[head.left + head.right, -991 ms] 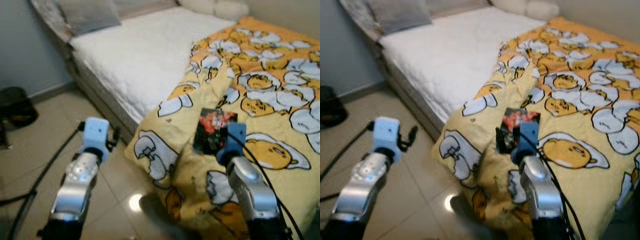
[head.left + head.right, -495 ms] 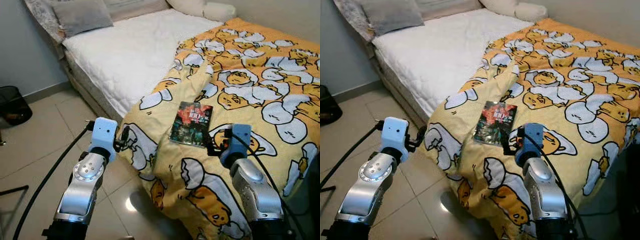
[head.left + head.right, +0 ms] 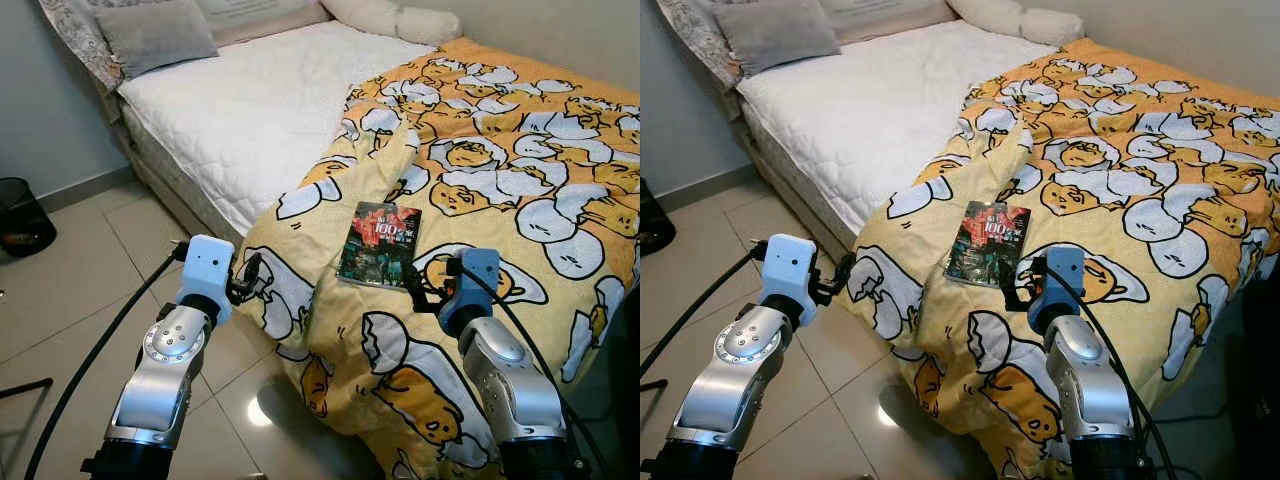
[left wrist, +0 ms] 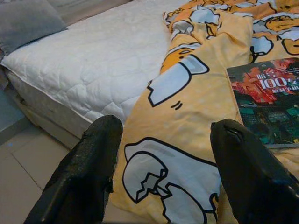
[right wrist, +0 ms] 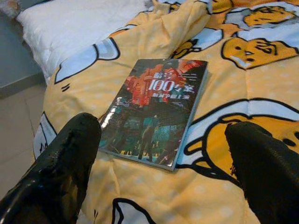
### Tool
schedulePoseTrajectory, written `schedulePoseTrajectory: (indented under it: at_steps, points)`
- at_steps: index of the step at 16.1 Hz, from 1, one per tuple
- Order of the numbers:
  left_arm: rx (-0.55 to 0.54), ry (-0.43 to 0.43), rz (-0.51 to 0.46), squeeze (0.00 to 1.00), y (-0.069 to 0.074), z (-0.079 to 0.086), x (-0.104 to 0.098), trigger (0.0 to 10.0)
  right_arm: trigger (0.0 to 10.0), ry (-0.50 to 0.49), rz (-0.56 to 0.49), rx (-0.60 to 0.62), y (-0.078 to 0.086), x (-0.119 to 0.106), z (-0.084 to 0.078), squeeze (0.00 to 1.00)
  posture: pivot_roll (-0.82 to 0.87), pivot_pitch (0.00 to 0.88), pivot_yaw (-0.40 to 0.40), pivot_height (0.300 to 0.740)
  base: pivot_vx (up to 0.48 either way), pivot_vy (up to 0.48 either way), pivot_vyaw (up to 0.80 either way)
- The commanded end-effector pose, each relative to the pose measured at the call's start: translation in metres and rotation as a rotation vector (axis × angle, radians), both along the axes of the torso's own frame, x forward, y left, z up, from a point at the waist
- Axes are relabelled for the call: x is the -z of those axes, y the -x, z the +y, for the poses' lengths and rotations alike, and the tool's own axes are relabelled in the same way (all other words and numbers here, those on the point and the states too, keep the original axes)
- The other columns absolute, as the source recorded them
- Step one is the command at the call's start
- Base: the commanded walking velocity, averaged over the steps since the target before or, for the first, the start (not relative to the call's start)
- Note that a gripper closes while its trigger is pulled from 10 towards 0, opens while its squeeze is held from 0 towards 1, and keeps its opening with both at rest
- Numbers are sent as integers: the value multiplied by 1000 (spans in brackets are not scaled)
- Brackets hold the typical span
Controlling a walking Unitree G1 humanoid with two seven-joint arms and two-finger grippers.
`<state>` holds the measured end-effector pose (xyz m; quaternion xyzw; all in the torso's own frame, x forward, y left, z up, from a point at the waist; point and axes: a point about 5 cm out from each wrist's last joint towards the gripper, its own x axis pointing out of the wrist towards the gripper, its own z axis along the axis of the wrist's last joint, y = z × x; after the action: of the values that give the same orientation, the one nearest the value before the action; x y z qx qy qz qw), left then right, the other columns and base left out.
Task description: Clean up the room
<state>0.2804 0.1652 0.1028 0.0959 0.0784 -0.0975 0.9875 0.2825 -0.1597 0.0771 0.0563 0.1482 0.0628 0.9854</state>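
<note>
A dark book (image 3: 379, 245) with a red "100" cover lies flat on the yellow egg-print blanket (image 3: 500, 180) near the bed's foot corner. My right gripper (image 5: 163, 163) is open, held just short of the book's near edge, which shows between its fingers (image 5: 65, 163). My left gripper (image 4: 161, 172) is open too, hovering beside the blanket's hanging corner, with the book (image 4: 268, 105) off to one side. Both arms (image 3: 165, 370) reach forward from the bottom of the eye views.
The bare white mattress (image 3: 260, 110) takes up the bed's left half, with a grey pillow (image 3: 155, 35) and a cream pillow (image 3: 385, 15) at its head. A black bin (image 3: 20, 215) stands on the tiled floor (image 3: 70, 290) at left. A black cable (image 3: 90, 370) trails from my left arm.
The camera has steadied and the blur is gone. Over the last second my right gripper drew back from the book; both grippers hold about the same pose as half a second ago.
</note>
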Motion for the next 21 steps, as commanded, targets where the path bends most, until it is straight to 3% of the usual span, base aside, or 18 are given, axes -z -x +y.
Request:
schedulePoseTrajectory:
  at_steps: [1, 7, 12, 21]
  points:
    - [-6, 1, 10, 325, 1, 4, 1, 10000, 10000, 10, -20, -41, -1, -5, 5, 0, 39, 0, 42, 740, 255, 0, 0]
    - [7, 10, 20, 322, 2, 3, 3, 10000, 10000, 9, -12, -77, 1, -3, 9, 0, 38, 0, 42, 740, 268, 0, 759]
    - [43, -44, 7, 290, 8, -1, 2, 10000, 10000, -23, 6, -94, 9, 2, 7, 0, 41, 0, 41, 740, 107, 0, 0]
    - [119, -24, 72, 290, 16, 1, 10, 10000, 10000, -70, 26, -15, 22, 8, -1, 0, 81, 0, 44, 740, 0, 0, 0]
